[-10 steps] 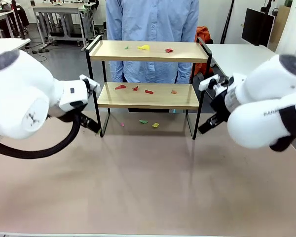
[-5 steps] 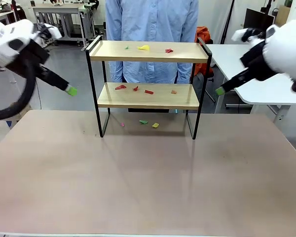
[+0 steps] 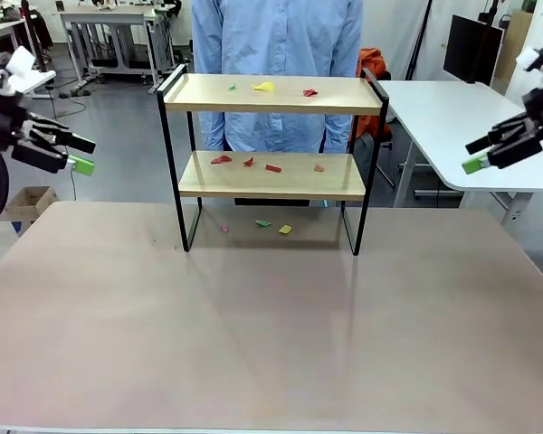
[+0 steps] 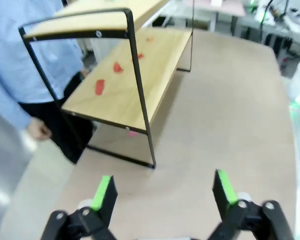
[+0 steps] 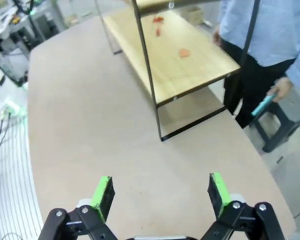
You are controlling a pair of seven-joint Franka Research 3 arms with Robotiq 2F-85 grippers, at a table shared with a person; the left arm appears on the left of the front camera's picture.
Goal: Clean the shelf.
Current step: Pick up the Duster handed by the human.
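Standing at the middle of the worktop's [image 3: 271,334] far edge, the shelf [image 3: 335,185] ran long from left to right. It lay between the left gripper [image 3: 86,155] and the right gripper [image 3: 472,155], neither nearer. Both jaws were wide apart, holding nothing. Small coloured bits [image 3: 264,87] lay three on top, four lower, three underneath.

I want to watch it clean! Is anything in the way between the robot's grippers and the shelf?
Nothing visible is. The left gripper and right gripper hang open, out to either side of the shelf, with open air between. The person stands behind it.
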